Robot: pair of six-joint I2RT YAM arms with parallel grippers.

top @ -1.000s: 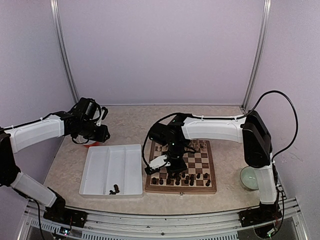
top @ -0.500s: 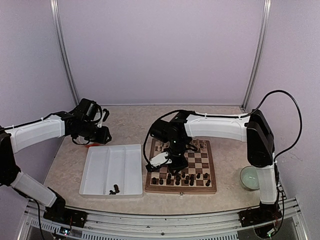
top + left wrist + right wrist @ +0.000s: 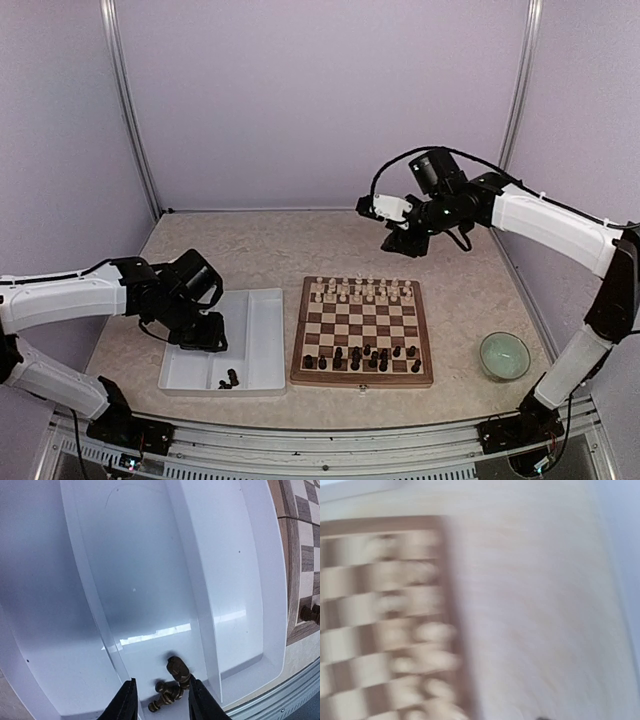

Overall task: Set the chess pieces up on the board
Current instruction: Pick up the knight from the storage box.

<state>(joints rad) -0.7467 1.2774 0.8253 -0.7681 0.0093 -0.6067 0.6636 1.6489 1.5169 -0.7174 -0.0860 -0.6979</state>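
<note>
Top view: at centre, board (image 3: 362, 381), with dark pieces (image 3: 355, 355) on its near rows and white pieces (image 3: 360, 290) along the far row. Left of it, tray (image 3: 258, 318), with a few more dark pieces at its lower edge. At lower right, bowl (image 3: 503, 355). Left gripper (image 3: 205, 335) over the tray's left part. Right gripper (image 3: 395, 243) raised at upper right, off the board; cannot tell how its jaws stand. A second ago it was down over the board's near rows, and the left gripper was beyond the tray's far edge.

Left wrist: fingers (image 3: 125, 705) apart at bottom edge, clamped on nothing, either side of the dark pieces lying in the tray's middle compartment. Board corner at right edge.

Right wrist: blurred; board at left, table (image 3: 545, 605) at right.
</note>
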